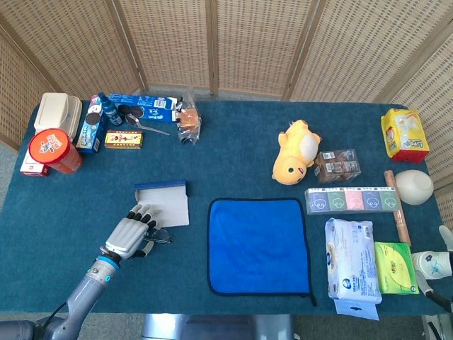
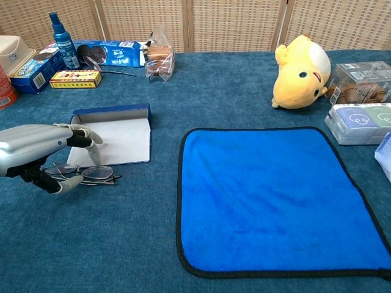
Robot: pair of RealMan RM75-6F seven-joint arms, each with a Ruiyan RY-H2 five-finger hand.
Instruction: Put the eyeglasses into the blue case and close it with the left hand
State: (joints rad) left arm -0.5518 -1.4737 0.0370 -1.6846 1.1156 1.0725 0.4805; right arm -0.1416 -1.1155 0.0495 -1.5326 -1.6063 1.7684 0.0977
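The eyeglasses lie flat on the blue table cover, just in front of the open blue case. The case's white inside faces up and its blue lid edge stands at the back. My left hand hovers over the left half of the glasses, fingers curved down, one fingertip reaching a lens, thumb low beside the frame. In the head view the left hand covers part of the eyeglasses, below the case. Only a sliver of the right hand shows at the right edge.
A blue cloth lies right of the case. Snack boxes, a spray bottle and a red tub crowd the far left. A yellow plush, tissue packs and boxes fill the right side.
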